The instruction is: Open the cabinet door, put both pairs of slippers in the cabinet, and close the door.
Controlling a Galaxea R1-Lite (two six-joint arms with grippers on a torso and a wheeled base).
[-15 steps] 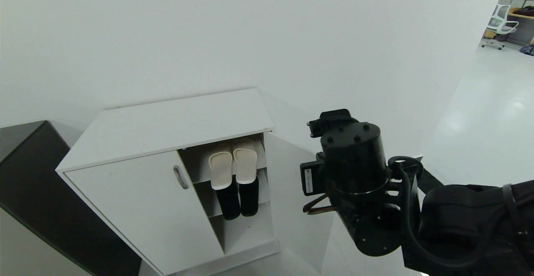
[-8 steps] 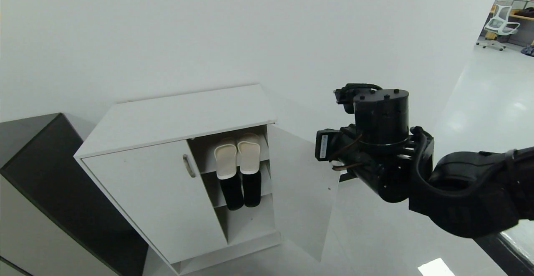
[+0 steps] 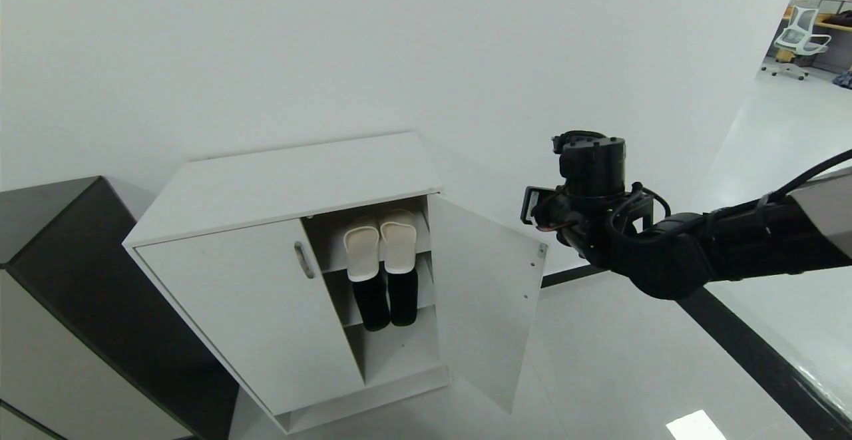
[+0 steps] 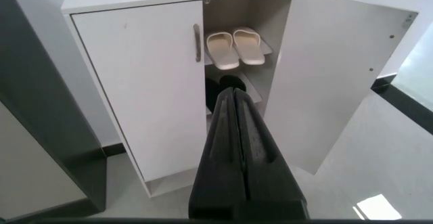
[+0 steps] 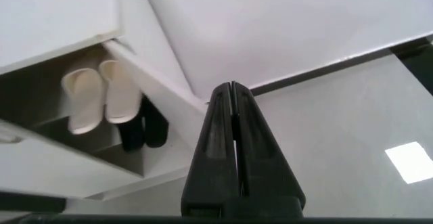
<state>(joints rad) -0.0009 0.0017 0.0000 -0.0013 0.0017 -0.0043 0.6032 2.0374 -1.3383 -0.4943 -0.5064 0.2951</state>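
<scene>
Both pairs sitting inside cabinet (image 3: 286, 180): white slippers (image 3: 379, 247) at upper shelf's (image 4: 268, 49) front edge, black slippers (image 3: 389, 300) one level down. Door (image 3: 486, 293) standing open (closing probably remaining). Right pincer (image 5: 233, 88) pinched empty, hovering near door's free edge, likely for pushing. Left pincer (image 4: 235, 95) likewise pinched.

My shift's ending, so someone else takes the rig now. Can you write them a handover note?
Both shut and empty: left end effector in front of the cabinet, right end effector by the free edge of the open right door.
The white slippers lie on the upper shelf, the black slippers on the shelf below.
Done: door opened, both pairs in.
Left: push the right door closed.
</scene>
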